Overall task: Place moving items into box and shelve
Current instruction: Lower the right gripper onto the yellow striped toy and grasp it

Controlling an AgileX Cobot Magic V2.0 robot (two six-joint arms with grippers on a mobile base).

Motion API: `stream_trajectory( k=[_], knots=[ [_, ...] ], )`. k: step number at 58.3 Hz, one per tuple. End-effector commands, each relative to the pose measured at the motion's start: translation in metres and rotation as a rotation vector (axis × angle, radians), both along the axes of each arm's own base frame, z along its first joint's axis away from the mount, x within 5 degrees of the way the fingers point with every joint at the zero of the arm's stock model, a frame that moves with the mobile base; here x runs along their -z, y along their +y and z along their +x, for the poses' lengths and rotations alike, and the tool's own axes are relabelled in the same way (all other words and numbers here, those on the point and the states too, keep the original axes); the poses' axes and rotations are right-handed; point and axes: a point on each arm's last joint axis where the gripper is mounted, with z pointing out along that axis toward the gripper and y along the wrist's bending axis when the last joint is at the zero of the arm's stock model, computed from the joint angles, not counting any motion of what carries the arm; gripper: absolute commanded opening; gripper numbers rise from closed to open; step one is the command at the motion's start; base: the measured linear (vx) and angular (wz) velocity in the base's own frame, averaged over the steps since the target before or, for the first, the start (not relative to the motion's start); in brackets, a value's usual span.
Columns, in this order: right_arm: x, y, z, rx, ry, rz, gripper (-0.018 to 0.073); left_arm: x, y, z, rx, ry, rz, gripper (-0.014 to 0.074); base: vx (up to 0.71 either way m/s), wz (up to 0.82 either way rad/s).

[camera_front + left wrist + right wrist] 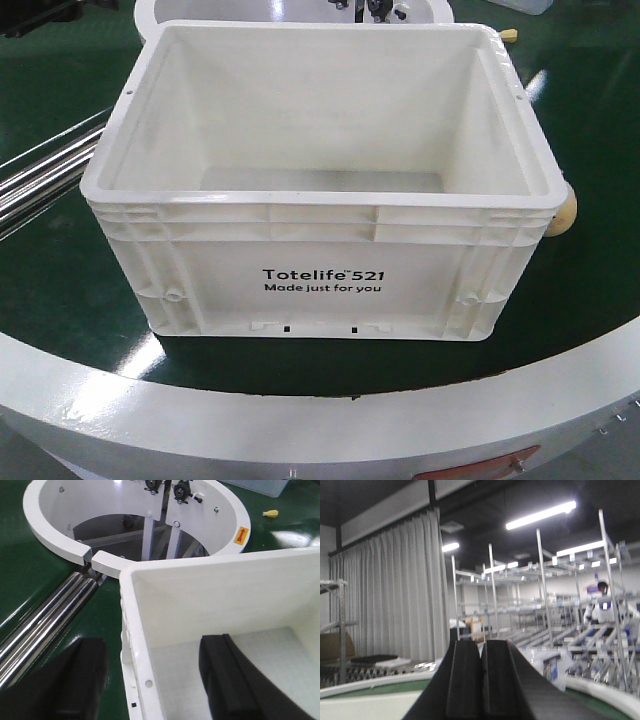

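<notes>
A white open-top box (320, 270) marked "Totelife 521" stands on the green turntable, and its inside shows nothing in it. In the left wrist view my left gripper (152, 647) is open and up in the air away from the box, one finger (80, 680) seen against the green surface and the other finger (230, 680) against the box. Neither finger touches the wall. My right gripper (481, 647) is shut with nothing between its fingers and points up and away toward the room. A beige item (563, 211) lies against the box's right side. A dark gripper part shows at the top left edge of the front view.
A white ring housing (60, 535) sits behind the box at the turntable's centre. Steel rollers (45, 620) run at the left. A small yellow item (270, 513) lies on the green surface at far right. The turntable's white outer rim (300, 420) curves along the front.
</notes>
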Motion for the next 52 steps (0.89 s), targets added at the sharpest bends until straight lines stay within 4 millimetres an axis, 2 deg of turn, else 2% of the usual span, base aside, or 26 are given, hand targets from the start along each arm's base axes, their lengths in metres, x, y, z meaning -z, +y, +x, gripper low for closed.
stream_trajectory(
  k=[1,8,18,25,34,41,46,52],
  knots=[
    [-0.029,-0.001,0.003,0.027,-0.055,-0.025,-0.0003,-0.027,0.004,-0.006,-0.038,-0.146,-0.044,0.0512,0.00,0.00],
    [-0.048,-0.001,0.032,0.017,0.040,0.003,0.0005,-0.026,0.009,-0.004,-0.090,-0.144,-0.044,0.0512,0.00,0.00],
    [-0.074,0.002,0.094,-0.034,0.273,0.058,0.0075,-0.023,0.026,-0.002,-0.175,-0.115,-0.038,0.0512,0.00,0.00],
    [-0.075,0.008,0.139,-0.086,0.493,0.048,0.0175,-0.017,0.038,-0.002,-0.203,-0.054,0.020,0.0512,0.00,0.00],
    [-0.067,0.009,0.188,-0.098,0.653,0.060,0.0323,-0.012,0.051,-0.004,-0.233,-0.002,0.064,0.0512,0.00,0.00],
    [-0.051,-0.014,0.216,-0.026,0.785,0.147,0.0393,-0.012,0.052,-0.004,-0.233,0.004,0.077,0.0512,0.00,0.00],
    [-0.043,-0.038,0.225,0.039,0.871,0.194,0.0400,-0.012,0.052,-0.004,-0.231,0.008,0.080,0.0512,0.00,0.00],
    [-0.038,-0.056,0.235,0.064,0.966,0.221,0.0400,-0.011,0.052,-0.004,-0.231,0.013,0.081,0.0512,0.00,0.00]
  ],
)
